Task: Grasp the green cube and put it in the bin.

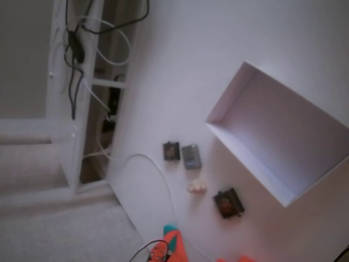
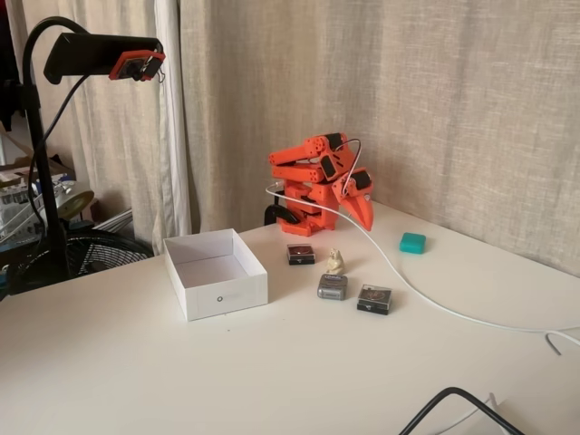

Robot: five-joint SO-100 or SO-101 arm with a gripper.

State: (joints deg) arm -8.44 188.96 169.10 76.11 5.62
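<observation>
The green cube (image 2: 412,242) lies on the white table at the back right in a fixed view, clear of everything. In a fixed view from above only a teal corner of the cube (image 1: 170,228) shows at the bottom edge, partly behind the orange fingers. My orange gripper (image 2: 366,217) hangs folded against the arm, pointing down, a short way left of the cube. Its jaws look shut with nothing between them. The gripper (image 1: 174,243) is cut off by the bottom edge from above. The bin (image 2: 216,292) is an empty white box left of the arm, also seen as the bin (image 1: 248,164).
Dark square gadgets (image 2: 300,254) (image 2: 374,298), a grey one (image 2: 332,286) and a small beige figure (image 2: 336,263) lie between bin and cube. A white cable (image 2: 426,294) runs from the arm across the table. A camera stand (image 2: 41,163) rises at the left.
</observation>
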